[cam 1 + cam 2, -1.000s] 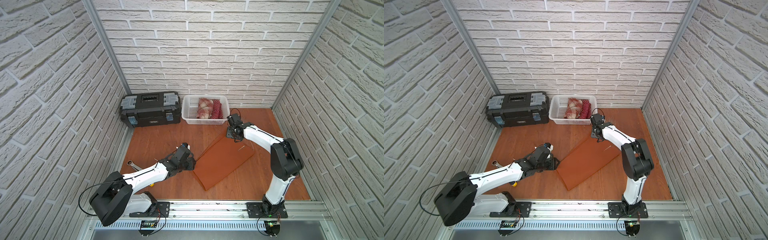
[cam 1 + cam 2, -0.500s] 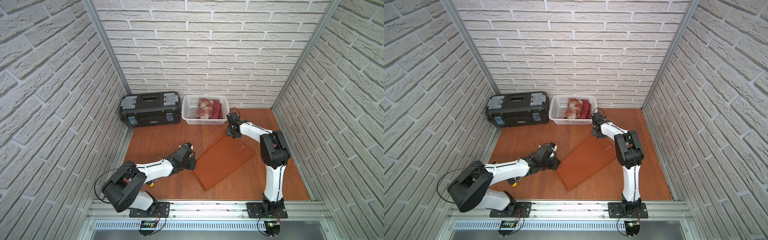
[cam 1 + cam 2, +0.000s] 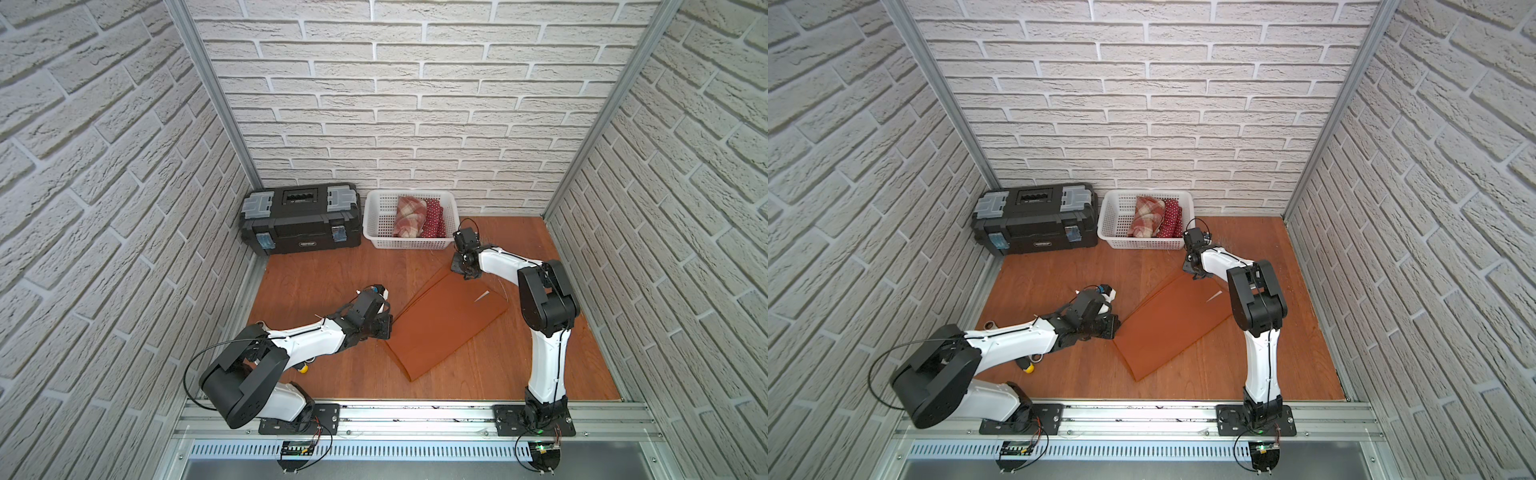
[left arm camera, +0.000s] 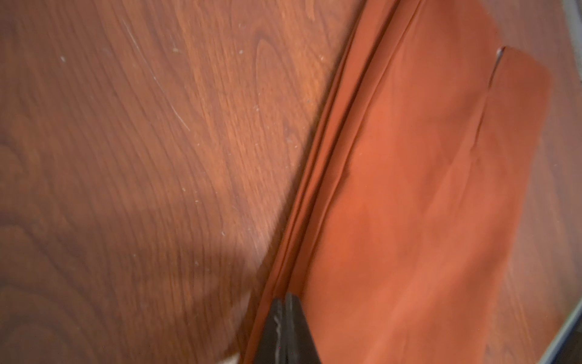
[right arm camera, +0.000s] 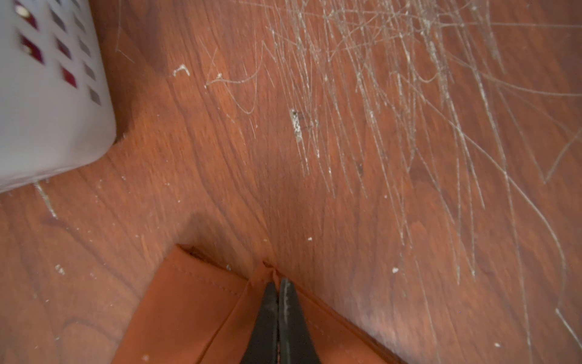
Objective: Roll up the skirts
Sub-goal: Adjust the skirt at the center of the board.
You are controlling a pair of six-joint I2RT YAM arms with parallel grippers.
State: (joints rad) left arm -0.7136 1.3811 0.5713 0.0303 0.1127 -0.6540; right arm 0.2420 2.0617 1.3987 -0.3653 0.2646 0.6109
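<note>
Two pinches on, one skirt left to roll

Starting at centre-left of the top views, the left gripper [image 3: 384, 328] sits low and is clenched on the long left edge of the rust-orange skirt [image 3: 449, 324]. I can't tell if it caught every layer. The skirt lies flat and folded, slanting across the middle of the table [image 3: 324, 274]. Up at top centre, the plaid skirt [image 3: 409, 216] and polka-dot skirt [image 3: 433, 218] look rolled already, side by side in the white basket [image 3: 409, 243]. Just right of that, the right gripper [image 3: 467, 272] is clamped on the rust-orange skirt's far hem, and the cloth puckers at its tips in the wrist view. My take: lift both ends evenly, keep that edge taut and straight, then turn it over tight. Otherwise the roll probably goes cone-shaped.
</note>
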